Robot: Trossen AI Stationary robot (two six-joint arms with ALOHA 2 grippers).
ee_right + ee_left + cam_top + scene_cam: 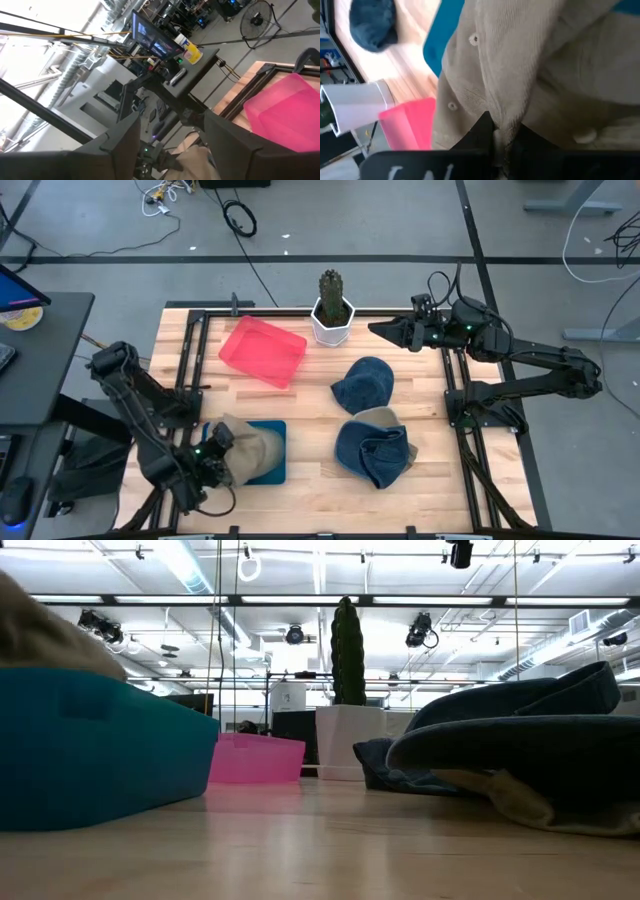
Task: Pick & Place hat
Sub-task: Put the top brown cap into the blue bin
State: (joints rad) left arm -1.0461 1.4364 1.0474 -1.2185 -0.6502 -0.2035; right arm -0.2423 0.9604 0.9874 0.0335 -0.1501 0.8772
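Three hats | nearest: tan hat point(250, 448) over blue bin point(272, 470), mostly hiding it, pinched in closed left gripper point(212, 452) | two denim hats mid-table, front one point(374, 450), rear one point(364, 384) | far: one pink tray point(263, 351), one potted cactus point(332, 308) | right gripper point(385, 330) half open, empty, far right edge.

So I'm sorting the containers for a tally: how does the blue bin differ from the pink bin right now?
The blue bin sits at the table's front on the left arm's side; the pink bin lies farther back, beside the potted cactus. The blue bin holds a tan hat, pinched by the left gripper; the pink bin is empty. The blue bin sits square to the table's edges; the pink bin is skewed. Both are open rectangular bins.
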